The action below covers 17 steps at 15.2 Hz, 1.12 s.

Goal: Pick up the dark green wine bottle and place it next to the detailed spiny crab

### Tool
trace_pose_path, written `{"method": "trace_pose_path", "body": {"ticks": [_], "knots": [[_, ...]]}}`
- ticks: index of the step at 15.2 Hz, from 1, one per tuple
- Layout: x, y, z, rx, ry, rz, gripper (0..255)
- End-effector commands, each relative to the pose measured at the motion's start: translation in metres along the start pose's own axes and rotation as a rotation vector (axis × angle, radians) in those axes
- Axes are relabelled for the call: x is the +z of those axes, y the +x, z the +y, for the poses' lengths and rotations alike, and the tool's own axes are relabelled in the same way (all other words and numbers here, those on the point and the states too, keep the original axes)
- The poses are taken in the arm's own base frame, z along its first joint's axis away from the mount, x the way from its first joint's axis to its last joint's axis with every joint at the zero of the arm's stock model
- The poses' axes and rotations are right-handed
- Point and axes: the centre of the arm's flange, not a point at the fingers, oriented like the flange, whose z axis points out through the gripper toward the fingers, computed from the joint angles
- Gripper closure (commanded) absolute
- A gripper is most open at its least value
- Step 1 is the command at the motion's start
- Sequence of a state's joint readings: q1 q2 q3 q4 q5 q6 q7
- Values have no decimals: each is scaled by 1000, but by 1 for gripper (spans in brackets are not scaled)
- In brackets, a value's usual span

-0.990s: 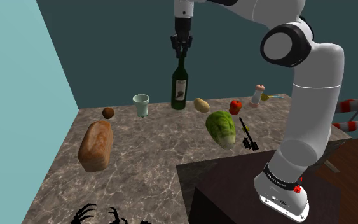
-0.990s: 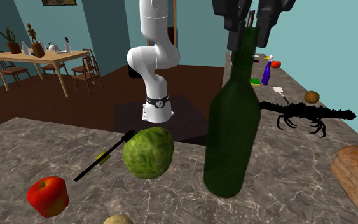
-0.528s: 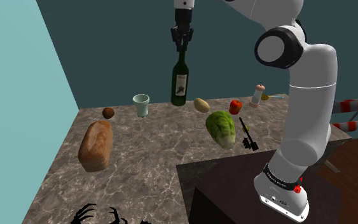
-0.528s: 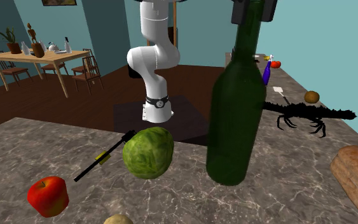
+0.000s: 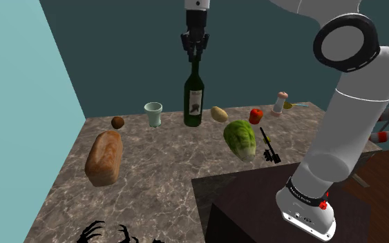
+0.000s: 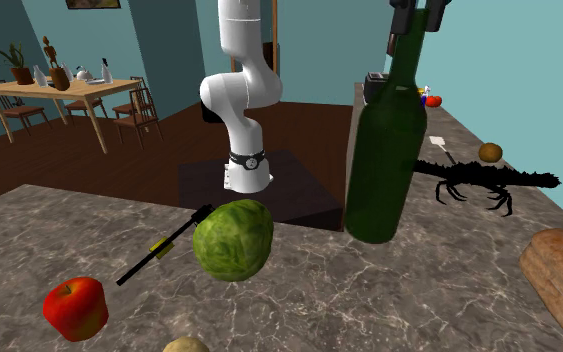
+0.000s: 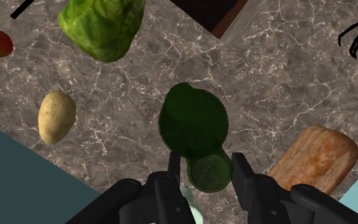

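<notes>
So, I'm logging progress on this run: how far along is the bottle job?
Done: the gripper is shut on the neck of the dark green bottle. In hand: the bottle hangs from it, well above the marble counter. Left: carry it across to the black spiny crab and set it down alongside.

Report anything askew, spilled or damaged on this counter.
The dark green wine bottle leans off upright in the second exterior view, clasped at its neck by the gripper. Nothing looks spilled or broken.
</notes>
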State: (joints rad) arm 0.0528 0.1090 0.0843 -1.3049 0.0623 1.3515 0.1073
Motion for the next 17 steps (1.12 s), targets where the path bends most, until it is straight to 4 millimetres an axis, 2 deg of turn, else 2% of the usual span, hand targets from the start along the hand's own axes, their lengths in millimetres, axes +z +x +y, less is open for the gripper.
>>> {"method": "trace_pose_path", "body": {"ticks": [1, 17], "knots": [[2, -16, -21, 1, 0, 1, 255], [21, -139, -192, 1, 0, 1, 255]]}}
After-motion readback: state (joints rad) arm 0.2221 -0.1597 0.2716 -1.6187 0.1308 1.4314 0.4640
